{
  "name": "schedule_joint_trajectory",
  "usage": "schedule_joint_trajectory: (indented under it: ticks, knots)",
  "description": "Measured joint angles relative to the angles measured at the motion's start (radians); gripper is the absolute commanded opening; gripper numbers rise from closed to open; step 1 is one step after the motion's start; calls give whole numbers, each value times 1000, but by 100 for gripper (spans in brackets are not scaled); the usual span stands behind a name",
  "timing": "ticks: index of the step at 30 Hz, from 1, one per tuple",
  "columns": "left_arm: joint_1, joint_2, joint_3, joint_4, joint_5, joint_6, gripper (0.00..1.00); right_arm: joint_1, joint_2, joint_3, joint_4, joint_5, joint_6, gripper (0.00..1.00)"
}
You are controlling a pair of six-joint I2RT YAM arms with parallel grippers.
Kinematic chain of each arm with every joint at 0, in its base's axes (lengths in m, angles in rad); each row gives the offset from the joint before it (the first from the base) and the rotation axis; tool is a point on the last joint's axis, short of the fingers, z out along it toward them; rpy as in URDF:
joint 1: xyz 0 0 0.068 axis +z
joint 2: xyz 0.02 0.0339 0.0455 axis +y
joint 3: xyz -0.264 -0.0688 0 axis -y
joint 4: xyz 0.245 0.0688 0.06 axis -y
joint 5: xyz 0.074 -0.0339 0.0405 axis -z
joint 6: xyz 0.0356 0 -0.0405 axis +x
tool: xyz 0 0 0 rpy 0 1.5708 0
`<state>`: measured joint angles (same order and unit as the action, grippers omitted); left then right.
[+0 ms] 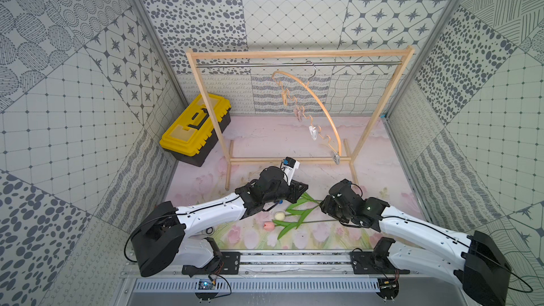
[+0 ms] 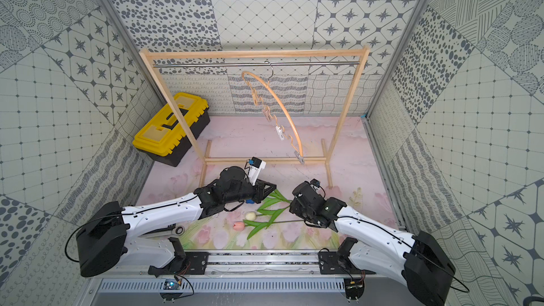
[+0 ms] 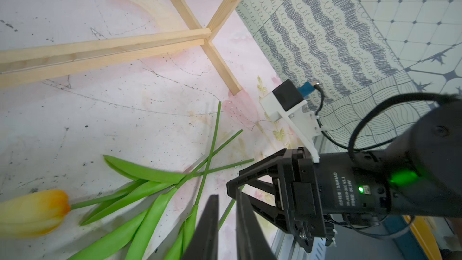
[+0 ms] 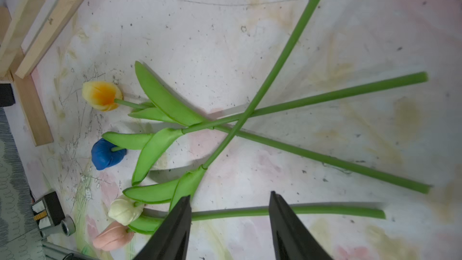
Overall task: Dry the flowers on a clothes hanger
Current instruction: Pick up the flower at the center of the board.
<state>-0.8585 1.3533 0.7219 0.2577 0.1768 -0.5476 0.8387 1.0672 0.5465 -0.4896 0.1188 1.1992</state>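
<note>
Pickup time: the flowers [image 4: 172,111] lie flat on the worktop [image 4: 325,33], stems crossing, directly beneath the right hand [image 4: 229,194]. That hand is released and empty, its fingers set wide apart. The bare stem of the pink tulip [image 4: 112,236] runs across the gap between them, just below the tips. One finger hangs over a leaf of the cream tulip [image 4: 125,208], so I'd say a straight drop risks snagging it. A better line looks to be sliding along the stem away from the heads and closing only on bare green. That also keeps clear of the crossing where the other three stems tangle, so one flower should lift alone.

The left hand [image 3: 226,196] hovers above the bundle, close to the right one. Its fingers are close together with a sliver of green showing in the slit, but I cannot tell whether it pinches anything. The clothes hanger [image 1: 321,103] dangles from the rack [image 1: 294,53], well beyond both hands, its clothespins bare.
</note>
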Motion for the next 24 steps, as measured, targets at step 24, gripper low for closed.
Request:
schedule_joint_trajectory:
  ticks: [24]
  knots:
    - [1,-11,-29,-107,-106,0,11,83,363,153,-6,77,340,35]
